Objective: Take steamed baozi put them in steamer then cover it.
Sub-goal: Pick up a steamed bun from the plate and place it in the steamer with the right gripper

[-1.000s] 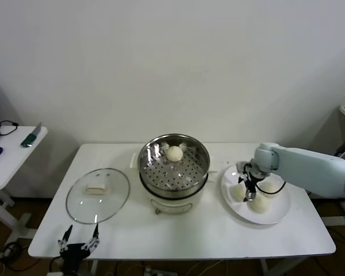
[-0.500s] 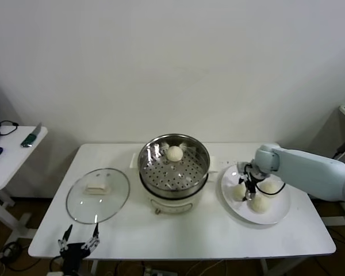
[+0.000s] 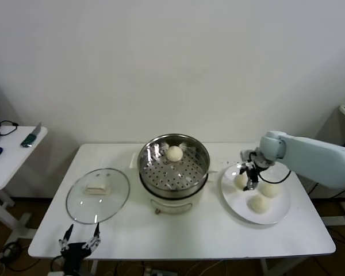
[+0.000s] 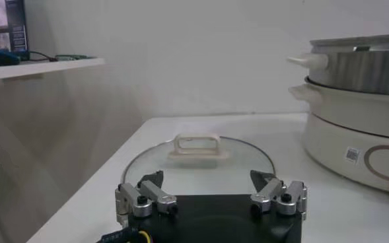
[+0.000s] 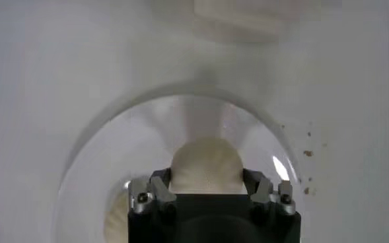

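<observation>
Four steamed baozi show in the head view: one point(image 3: 174, 153) inside the single steamer point(image 3: 173, 167), one point(image 3: 241, 180) between the right hand's fingers above the one white plate, and two on the plate, namely one point(image 3: 269, 188) just beside the held one and one point(image 3: 259, 204) nearer the front. There is one cover point(image 3: 98, 194), one main surface point(image 3: 178, 233) and two side surfaces point(image 3: 6, 158). Two hands appear, left point(image 3: 79, 237) and right point(image 3: 249, 178).

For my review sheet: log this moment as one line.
right gripper: shut on steamed baozi over plate | steamer: one bun inside | cover: on table | left gripper: open, idle near cover
</observation>
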Action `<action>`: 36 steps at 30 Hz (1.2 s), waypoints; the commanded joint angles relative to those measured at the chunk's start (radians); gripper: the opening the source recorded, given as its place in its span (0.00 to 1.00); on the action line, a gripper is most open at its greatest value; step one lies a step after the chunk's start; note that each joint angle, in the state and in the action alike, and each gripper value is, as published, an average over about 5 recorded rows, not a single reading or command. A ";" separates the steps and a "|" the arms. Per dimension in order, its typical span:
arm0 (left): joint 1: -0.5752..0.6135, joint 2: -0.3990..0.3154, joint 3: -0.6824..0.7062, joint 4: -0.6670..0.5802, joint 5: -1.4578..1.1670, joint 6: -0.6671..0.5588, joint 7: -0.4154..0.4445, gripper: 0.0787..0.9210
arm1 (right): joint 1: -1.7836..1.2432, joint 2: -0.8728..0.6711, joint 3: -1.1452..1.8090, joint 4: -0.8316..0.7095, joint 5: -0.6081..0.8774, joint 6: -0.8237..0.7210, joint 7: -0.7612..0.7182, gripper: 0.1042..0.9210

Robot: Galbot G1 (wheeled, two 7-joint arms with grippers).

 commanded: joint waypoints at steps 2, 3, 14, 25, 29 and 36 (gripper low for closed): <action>-0.002 0.002 0.002 -0.007 0.003 0.003 0.000 0.88 | 0.456 0.082 -0.210 0.068 0.237 0.021 -0.078 0.74; -0.002 0.003 0.003 -0.010 0.003 0.004 0.000 0.88 | 0.493 0.101 -0.216 0.079 0.269 0.017 -0.081 0.74; 0.002 0.004 0.018 -0.027 0.011 0.005 0.000 0.88 | 0.480 0.367 -0.084 0.130 0.447 -0.068 0.002 0.74; 0.006 -0.003 0.017 -0.021 0.008 -0.002 -0.002 0.88 | 0.245 0.560 -0.049 0.036 0.398 -0.128 0.101 0.74; 0.006 -0.004 0.016 -0.016 0.007 -0.003 -0.002 0.88 | 0.171 0.579 -0.048 0.008 0.364 -0.140 0.118 0.74; -0.005 -0.001 0.012 -0.006 0.004 -0.001 -0.001 0.88 | 0.053 0.602 -0.015 -0.063 0.275 -0.151 0.133 0.74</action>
